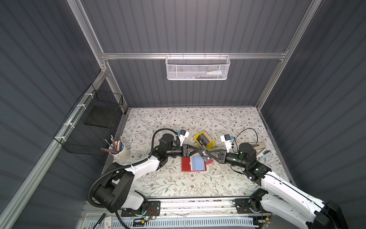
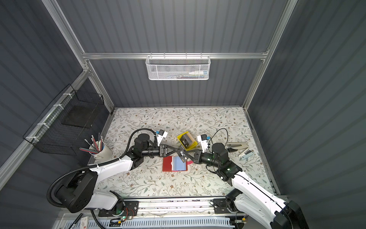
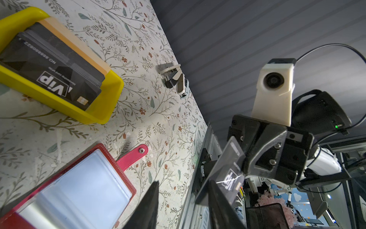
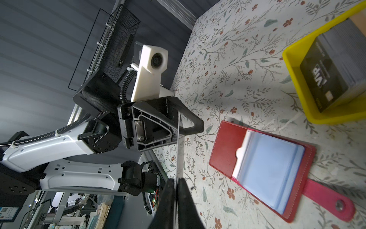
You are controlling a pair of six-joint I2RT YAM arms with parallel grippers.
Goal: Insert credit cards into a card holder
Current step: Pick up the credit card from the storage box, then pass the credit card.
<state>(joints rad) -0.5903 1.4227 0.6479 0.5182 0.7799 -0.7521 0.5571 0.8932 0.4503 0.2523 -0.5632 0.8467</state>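
- Credit card [image 1: 205, 154]: thin, likely stiff, slick; midair over open card holder [image 1: 186, 164], mid table [image 1: 178, 184].
- Right gripper [image 4: 176, 181] pinches one end; left gripper [image 1: 199, 150] jaws apart at other.
- Best held by short edge, leading edge free.

In both top views, held credit card [image 1: 205, 155] covers card holder's [image 1: 187, 163] upper right corner. Contents of white mesh basket [image 1: 197, 67], upper centre, too small to identify. Left wrist view: card holder cut by frame edge.
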